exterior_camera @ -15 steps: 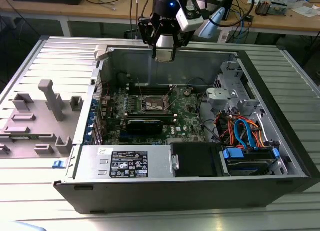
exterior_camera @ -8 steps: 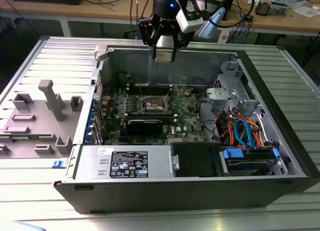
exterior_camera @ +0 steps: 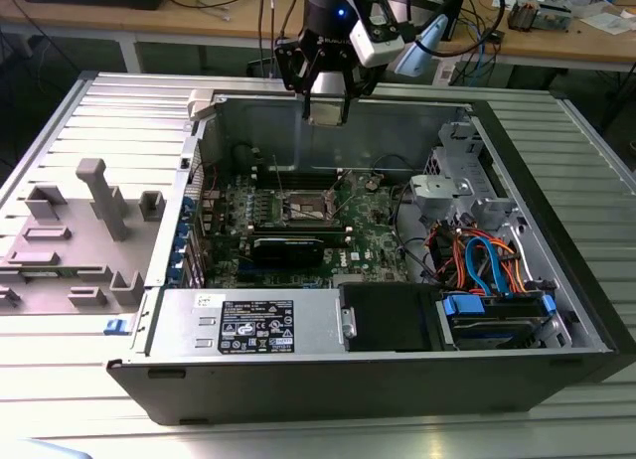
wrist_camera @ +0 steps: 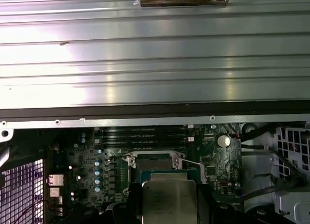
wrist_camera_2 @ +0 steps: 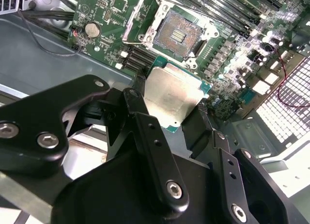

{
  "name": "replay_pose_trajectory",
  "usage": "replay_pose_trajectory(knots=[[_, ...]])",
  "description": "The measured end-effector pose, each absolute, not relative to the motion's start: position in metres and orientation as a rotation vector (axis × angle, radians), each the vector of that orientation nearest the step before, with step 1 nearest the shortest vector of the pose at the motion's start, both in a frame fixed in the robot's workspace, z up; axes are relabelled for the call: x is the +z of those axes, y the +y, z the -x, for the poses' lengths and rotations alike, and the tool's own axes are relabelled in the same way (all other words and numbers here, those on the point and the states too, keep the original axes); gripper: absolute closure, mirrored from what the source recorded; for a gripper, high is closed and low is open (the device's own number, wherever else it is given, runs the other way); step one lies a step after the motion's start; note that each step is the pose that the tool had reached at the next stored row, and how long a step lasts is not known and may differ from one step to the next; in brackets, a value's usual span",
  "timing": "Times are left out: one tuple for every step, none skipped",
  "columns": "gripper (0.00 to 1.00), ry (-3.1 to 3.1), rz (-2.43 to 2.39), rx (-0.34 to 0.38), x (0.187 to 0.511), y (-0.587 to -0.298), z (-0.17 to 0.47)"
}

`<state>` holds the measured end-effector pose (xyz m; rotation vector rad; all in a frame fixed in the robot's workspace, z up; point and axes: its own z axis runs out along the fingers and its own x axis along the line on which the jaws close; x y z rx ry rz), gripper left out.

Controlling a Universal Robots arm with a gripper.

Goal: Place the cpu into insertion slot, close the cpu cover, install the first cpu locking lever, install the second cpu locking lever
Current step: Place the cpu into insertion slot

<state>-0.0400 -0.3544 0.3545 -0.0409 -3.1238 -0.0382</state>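
Your gripper (wrist_camera_2: 169, 105) is matte black, its hinged fingers (wrist_camera_2: 145, 129) dotted with silver screws (wrist_camera_2: 174, 189); in the exterior view a white housing (exterior_camera: 378, 44) sits at its two o'clock.

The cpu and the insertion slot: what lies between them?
Nothing. In the second wrist view the cpu, held by the gripper, hangs next to the open insertion slot; no part covers the gap.
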Motion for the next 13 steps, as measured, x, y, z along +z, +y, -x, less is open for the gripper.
replay_pose_trajectory(knots=[[0.45,-3.124,0.041,-0.038,0.3544,-0.3544,0.04],[0.45,-3.124,0.041,-0.037,0.3541,-0.3544,0.04],[0.45,-3.124,0.041,-0.037,0.3537,-0.3545,0.04],[0.45,-3.124,0.041,-0.037,0.3535,-0.3546,0.04],[0.45,-3.124,0.041,-0.037,0.3532,-0.3547,0.04],[0.45,-3.124,0.041,-0.037,0.3529,-0.3548,0.04],[0.45,-3.124,0.041,-0.037,0.3527,-0.3549,0.04],[0.45,-3.124,0.041,-0.037,0.3525,-0.3551,0.04],[0.45,-3.124,0.041,-0.037,0.3521,-0.3554,0.04],[0.45,-3.124,0.041,-0.037,0.3518,-0.3556,0.04],[0.45,-3.124,0.041,-0.037,0.3516,-0.3558,0.04],[0.45,-3.124,0.041,-0.037,0.3515,-0.3558,0.04],[0.45,-3.124,0.041,-0.037,0.3513,-0.356,0.04]])
